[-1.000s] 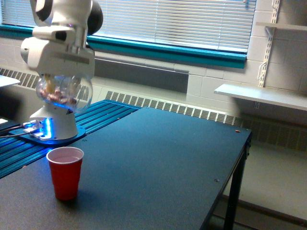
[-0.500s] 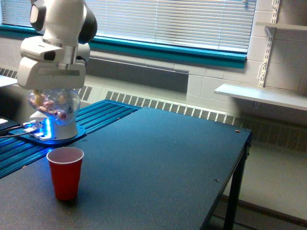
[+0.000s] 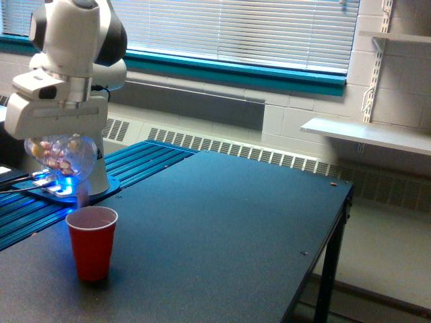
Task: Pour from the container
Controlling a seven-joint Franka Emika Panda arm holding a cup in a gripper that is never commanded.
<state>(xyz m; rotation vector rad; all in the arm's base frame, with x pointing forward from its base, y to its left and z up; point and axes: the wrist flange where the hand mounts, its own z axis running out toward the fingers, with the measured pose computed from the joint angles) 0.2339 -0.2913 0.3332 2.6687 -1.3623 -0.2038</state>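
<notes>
Clear, see-through plastic container [image 3: 60, 156] with small pink, red and tan pieces inside: held tipped in the air, above and slightly toward the exterior view's left of an opaque red plastic cup [image 3: 91, 241]. White robot gripper [image 3: 59, 138]: seen directly over the container; jaw state cannot be told. Red cup is set upright near the front-left edge of a dark rectangular table [image 3: 229, 229], whose surface toward the right edge is left open.

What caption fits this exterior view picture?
Robot arm tips a clear container of small pieces above a red cup on the dark table.
</notes>
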